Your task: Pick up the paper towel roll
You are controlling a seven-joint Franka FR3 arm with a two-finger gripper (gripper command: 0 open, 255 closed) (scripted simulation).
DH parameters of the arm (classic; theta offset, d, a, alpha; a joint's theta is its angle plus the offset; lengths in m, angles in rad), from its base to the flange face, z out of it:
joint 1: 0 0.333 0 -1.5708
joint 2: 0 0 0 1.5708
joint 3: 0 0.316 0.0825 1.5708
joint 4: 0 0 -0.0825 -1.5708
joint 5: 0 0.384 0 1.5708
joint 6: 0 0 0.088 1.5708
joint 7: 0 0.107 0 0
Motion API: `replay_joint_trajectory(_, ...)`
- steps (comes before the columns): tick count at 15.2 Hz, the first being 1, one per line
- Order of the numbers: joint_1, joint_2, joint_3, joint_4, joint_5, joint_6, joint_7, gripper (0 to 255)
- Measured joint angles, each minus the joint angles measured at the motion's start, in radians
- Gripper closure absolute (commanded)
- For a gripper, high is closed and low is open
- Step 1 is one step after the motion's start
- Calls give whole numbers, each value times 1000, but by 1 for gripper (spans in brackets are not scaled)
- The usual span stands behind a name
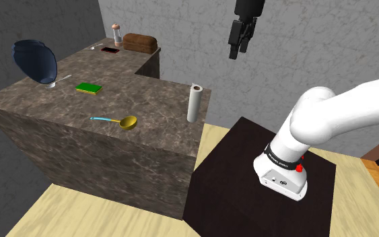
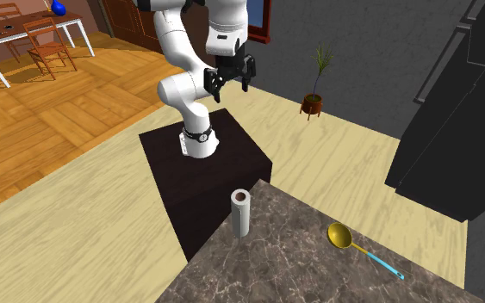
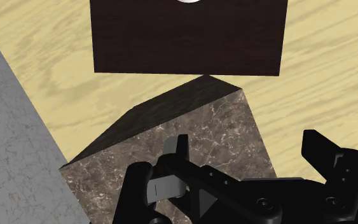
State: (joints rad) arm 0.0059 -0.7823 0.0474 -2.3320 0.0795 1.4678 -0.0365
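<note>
A white paper towel roll [image 1: 194, 102] stands upright near the corner of the marble counter [image 1: 60, 108] that is closest to the stand, also seen from across the counter [image 2: 241, 213]. My black gripper [image 1: 239, 44] hangs high in the air, above and to the shoulder view's right of the roll, far from it. Its fingers point down and stand apart with nothing between them [image 2: 229, 82]. In the wrist view the gripper [image 3: 248, 149] looks down on the counter's corner, and the roll is not in sight.
On the counter lie a gold ladle with a blue handle [image 1: 117, 122], a green sponge [image 1: 88, 88], a dark blue bowl [image 1: 34, 60], a brown box [image 1: 141, 43] and a shaker [image 1: 116, 32]. The dark stand [image 1: 248, 182] is next to the counter. A potted plant [image 2: 315, 90] stands on the floor.
</note>
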Motion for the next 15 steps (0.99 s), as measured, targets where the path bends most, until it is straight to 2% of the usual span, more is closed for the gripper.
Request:
replay_joint_trajectory(3, -3, 15, -7, -27, -7, 42, -14, 0)
replay_joint_trajectory(15, -21, 330, -60, -101, -40, 445, -127, 0)
